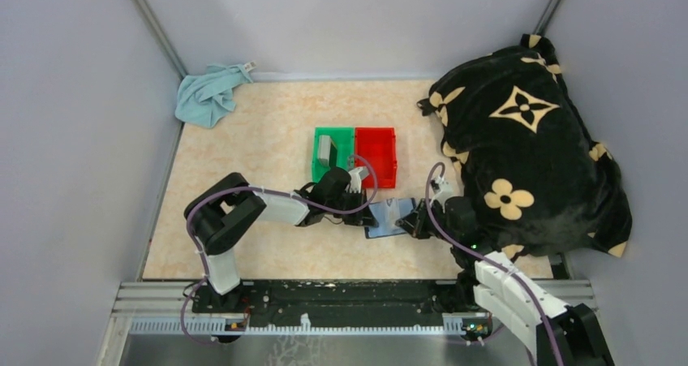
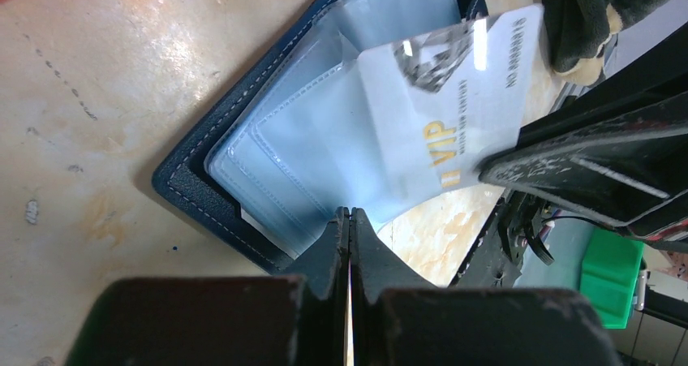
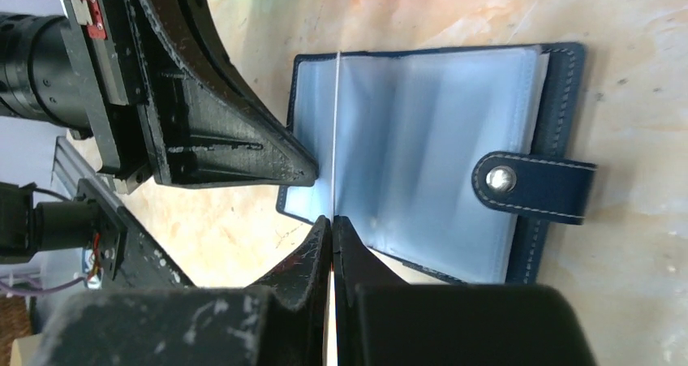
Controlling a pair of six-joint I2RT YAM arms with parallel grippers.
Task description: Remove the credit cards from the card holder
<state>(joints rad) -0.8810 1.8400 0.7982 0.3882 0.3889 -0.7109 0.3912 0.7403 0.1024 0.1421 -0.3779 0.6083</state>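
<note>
Card holder [image 3: 430, 163] lies open between left tool [image 2: 350, 216], pinching its sleeve [image 2: 308, 163], and right tool [image 3: 332, 220], pinching a credit card [image 2: 454, 98].

One navy card holder [image 3: 560, 82]. Two credit cards in view: one white VIP credit card [image 2: 454, 98], one grey card [image 1: 326, 148]. Two bins: one green bin [image 1: 334, 130], one red bin [image 1: 375, 130]. One light-blue cloth [image 1: 209, 94]. One black flower-patterned blanket [image 1: 527, 155]. Two grippers: left gripper [image 2: 350, 216], right gripper [image 3: 333, 220].
</note>
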